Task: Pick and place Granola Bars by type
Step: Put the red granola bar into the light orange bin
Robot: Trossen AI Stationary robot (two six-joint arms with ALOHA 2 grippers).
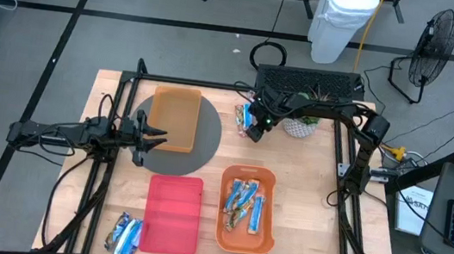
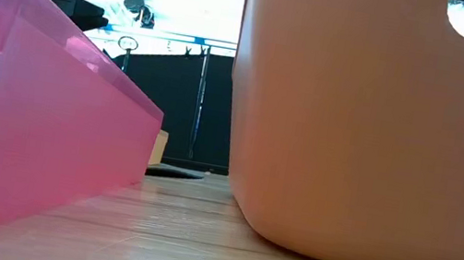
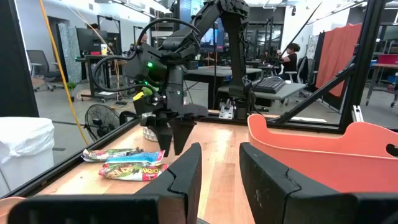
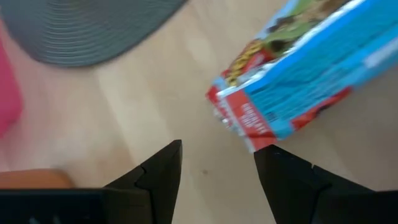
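Wooden bench fills the middle of the high view. On it, at upper left of centre, a round grey ribbed mat carries an empty orange rectangular plastic tray. A red rectangular plastic tray, empty, lies at lower centre; just right of it a second orange plastic tray holds several blue foil-wrapped granola bars. The left arm reaches in from the frame's left edge, its left pincer over the mat beside the empty orange tray, fingers parted and holding nothing. The right pincer hangs at upper centre over a small cluster of red-and-blue wrapped bars, fingers apart, gripping nothing; in the right wrist view one such bar lies on the wood just beyond the fingertips. Silvery-blue bars lie at lower left beside the red tray.
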